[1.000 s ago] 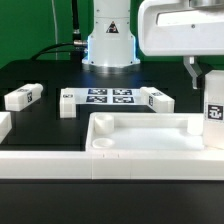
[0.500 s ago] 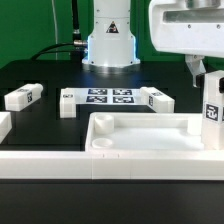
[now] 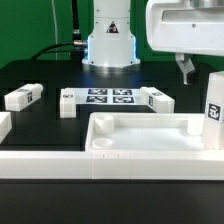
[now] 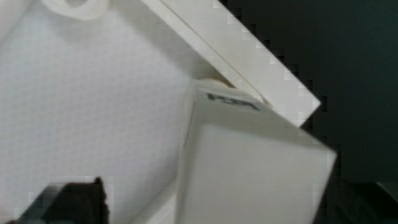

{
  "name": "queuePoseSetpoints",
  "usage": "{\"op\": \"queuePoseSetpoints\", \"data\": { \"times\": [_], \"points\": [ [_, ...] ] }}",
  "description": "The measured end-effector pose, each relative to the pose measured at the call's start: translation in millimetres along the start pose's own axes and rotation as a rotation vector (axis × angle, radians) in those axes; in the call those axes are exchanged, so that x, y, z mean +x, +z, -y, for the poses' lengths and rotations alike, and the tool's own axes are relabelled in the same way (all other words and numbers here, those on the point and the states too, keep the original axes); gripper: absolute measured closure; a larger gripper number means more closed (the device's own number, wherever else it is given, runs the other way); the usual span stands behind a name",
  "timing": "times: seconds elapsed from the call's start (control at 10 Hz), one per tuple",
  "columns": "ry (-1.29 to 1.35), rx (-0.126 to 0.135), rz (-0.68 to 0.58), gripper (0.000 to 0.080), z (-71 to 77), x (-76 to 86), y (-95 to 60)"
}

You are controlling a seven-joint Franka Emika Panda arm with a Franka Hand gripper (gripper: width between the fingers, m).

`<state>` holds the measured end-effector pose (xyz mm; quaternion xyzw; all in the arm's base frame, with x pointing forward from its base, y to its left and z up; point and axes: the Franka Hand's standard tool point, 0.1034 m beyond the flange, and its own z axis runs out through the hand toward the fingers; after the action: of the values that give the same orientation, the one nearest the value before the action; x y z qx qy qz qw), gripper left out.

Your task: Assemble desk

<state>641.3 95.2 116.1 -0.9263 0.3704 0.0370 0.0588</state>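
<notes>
At the exterior view's right the gripper (image 3: 205,68) hangs with fingers (image 3: 185,68) spread wide, clear of the upright leg (image 3: 215,105) standing at a corner of the desk top (image 3: 140,135).

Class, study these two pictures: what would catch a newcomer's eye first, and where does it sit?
The big white desk top fills the front of the exterior view, with one leg standing upright at that view's right edge. Behind it, three more legs lie on the black table near the marker board.
</notes>
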Motion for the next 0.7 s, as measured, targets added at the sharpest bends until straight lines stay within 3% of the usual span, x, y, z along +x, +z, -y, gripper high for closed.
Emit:
{"op": "queuePoseSetpoints", "data": {
  "times": [0.5, 0.6, 0.7],
  "points": [
    [-0.421, 0.003, -0.002, 0.0151, 1.1, -0.7, 0.5],
    [-0.500, -0.007, -0.006, 0.0151, 0.9, -1.2, 0.8],
    [-0.608, -0.036, -0.019, 0.0151, 1.3, -2.8, 1.7]
  ]
}}
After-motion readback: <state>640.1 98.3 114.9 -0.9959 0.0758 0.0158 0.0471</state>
